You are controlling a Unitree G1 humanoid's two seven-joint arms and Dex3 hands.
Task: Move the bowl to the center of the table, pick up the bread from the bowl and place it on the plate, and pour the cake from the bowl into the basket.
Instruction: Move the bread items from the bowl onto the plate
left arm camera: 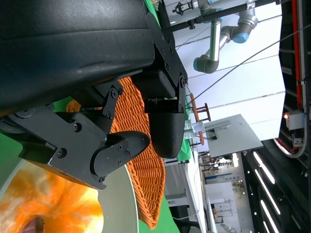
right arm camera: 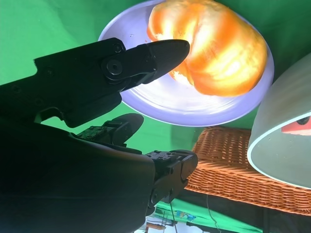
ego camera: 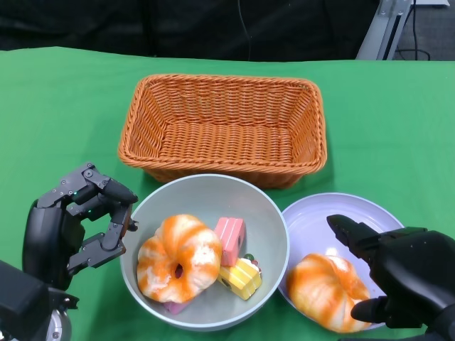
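Observation:
The grey bowl sits in front of the basket and holds an orange-and-white bread, a pink cake piece and a yellow cake piece. To its right, the pale plate carries a second bread. My right hand hovers over the plate's right side with its fingers spread, just beside that bread and holding nothing. In the right wrist view a fingertip lies close to the bread. My left hand is at the bowl's left rim, fingers closed and empty.
The woven orange basket stands empty behind the bowl, close to its far rim. Green cloth covers the table, with free room on both sides of the basket. Bowl and plate almost touch.

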